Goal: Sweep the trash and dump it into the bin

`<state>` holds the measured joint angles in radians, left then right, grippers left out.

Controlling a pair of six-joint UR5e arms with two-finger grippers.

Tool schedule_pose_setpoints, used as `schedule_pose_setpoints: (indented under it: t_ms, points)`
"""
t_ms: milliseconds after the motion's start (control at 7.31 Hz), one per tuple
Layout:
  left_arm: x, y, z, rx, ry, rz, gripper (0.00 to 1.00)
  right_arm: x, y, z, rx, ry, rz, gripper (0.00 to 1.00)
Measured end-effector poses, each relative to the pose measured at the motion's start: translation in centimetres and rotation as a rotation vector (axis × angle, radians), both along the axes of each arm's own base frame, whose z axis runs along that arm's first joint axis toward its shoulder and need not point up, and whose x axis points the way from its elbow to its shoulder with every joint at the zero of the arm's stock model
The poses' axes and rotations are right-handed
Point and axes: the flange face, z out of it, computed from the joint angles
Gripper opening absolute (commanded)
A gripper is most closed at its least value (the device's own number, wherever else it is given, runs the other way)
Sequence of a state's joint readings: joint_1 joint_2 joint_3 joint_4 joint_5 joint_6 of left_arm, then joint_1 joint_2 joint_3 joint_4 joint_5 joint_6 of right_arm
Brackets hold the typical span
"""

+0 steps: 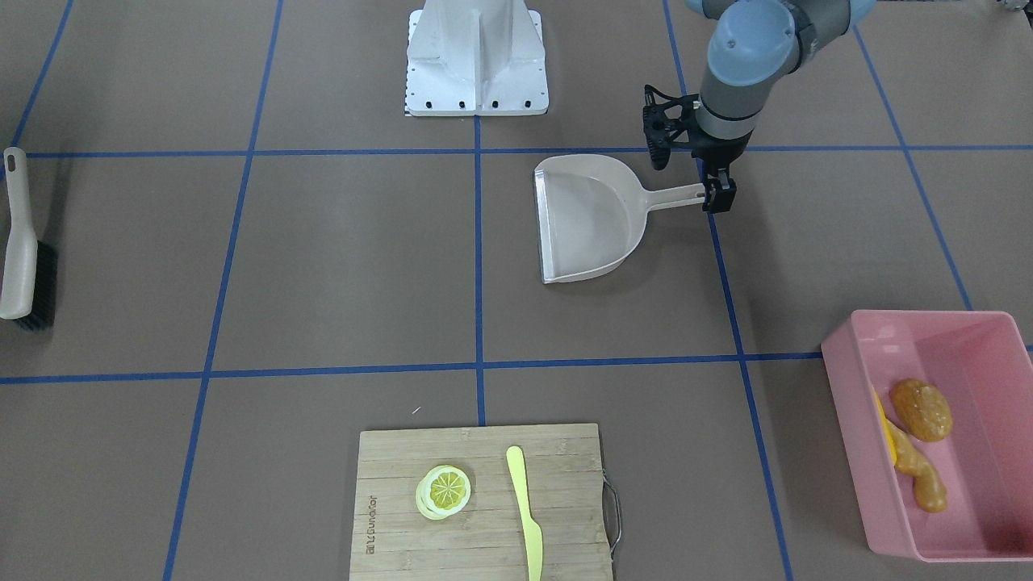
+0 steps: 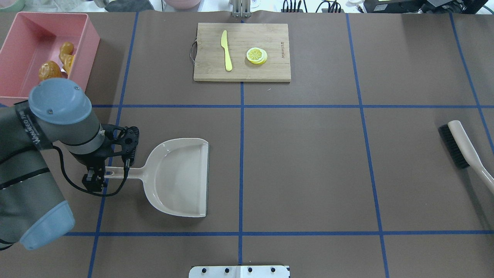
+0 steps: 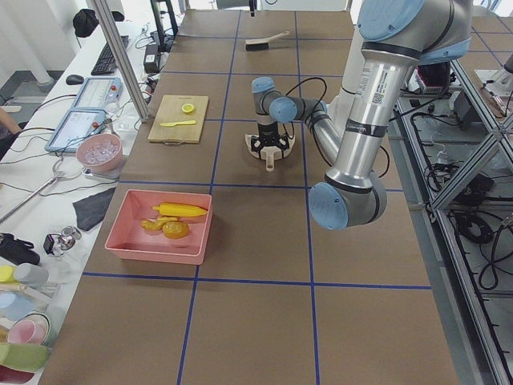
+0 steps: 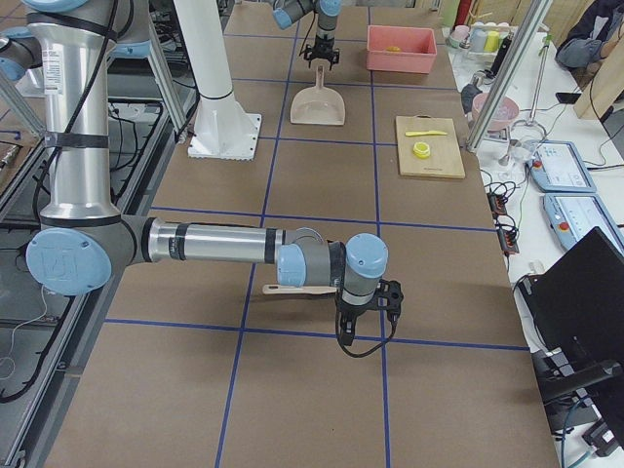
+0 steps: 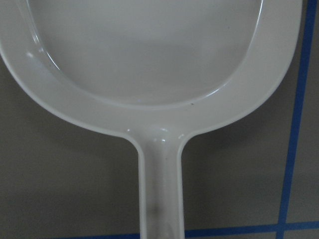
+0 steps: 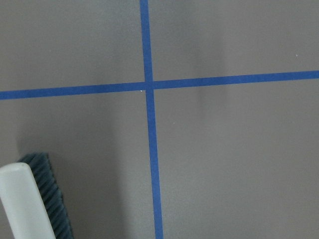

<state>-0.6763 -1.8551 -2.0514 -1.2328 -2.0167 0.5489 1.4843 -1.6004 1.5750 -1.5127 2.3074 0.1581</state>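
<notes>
The beige plastic dustpan (image 2: 178, 181) lies handle toward nine o'clock overhead, tip at the left gripper (image 2: 95, 178); not clamped.

I saw a pink bin (image 1: 852, 420) lower right, w/ yellow corn (image 3: 180, 210), tan ginger (image 1: 920, 472), glossy brown potato (image 1: 922, 410). The dustpan (image 1: 589, 218) was beige; table (image 1: 323, 266) brown w/ blue grid lines; brush (image 1: 20, 242) cream, black bristles.

The trash (image 2: 66, 56) lies in the bin (image 2: 87, 48) at the desk's (image 2: 308, 166) far left corner. The dustpan (image 2: 177, 177) lies nearer the robot, left of centre, and the brush (image 2: 461, 144) lies at the right edge. On the far cutting board (image 2: 241, 71), the knife (image 2: 226, 50) lies left of the lemon slice (image 2: 256, 55).
</notes>
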Motion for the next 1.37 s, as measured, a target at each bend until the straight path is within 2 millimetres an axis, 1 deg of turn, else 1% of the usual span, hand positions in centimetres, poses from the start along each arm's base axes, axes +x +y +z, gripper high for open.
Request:
schedule_pose_setpoints:
  t_ms: [137,274,411,547,684,821,958,1095,1232,1368]
  points:
    - [-3.1,-2.4,0.8,-0.049,-0.014,-0.063,0.98,0.2,0.0,-0.1,0.006,-0.002,0.0,1.0]
    - [-6.9,-5.3,1.8,-0.124,-0.018,-0.143,0.98,0.5,-0.1,-0.3,0.013,-0.004,0.003,1.0]
    - [-11.8,-8.3,3.0,-0.213,-0.016,-0.24,0.98,1.1,-0.2,-0.4,0.022,-0.006,0.009,1.0]
    - [-16.8,-10.8,4.5,-0.291,-0.01,-0.339,0.98,1.7,-0.1,-0.3,0.035,-0.005,0.006,1.0]
    - [-21.7,-12.8,6.3,-0.357,-0.01,-0.437,0.98,2.2,-0.1,-0.3,0.054,0.0,-0.007,1.0]
    - [-26.5,-14.3,8.4,-0.425,-0.013,-0.531,0.98,2.4,-0.1,-0.3,0.064,0.004,-0.014,1.0]
    - [-31.3,-15.4,10.9,-0.505,-0.011,-0.622,0.98,2.4,0.0,-0.2,0.066,0.007,-0.016,1.0]
    - [-35.2,-16.1,13.9,-0.589,-0.008,-0.697,0.98,2.4,0.1,0.0,0.064,0.007,-0.017,1.0]
    - [-38.4,-16.2,16.8,-0.659,-0.011,-0.761,0.98,2.5,0.2,0.1,0.061,0.006,-0.017,1.0]
    - [-41.5,-15.6,19.7,-0.716,-0.013,-0.818,0.98,2.5,0.3,0.1,0.058,0.006,-0.015,1.0]
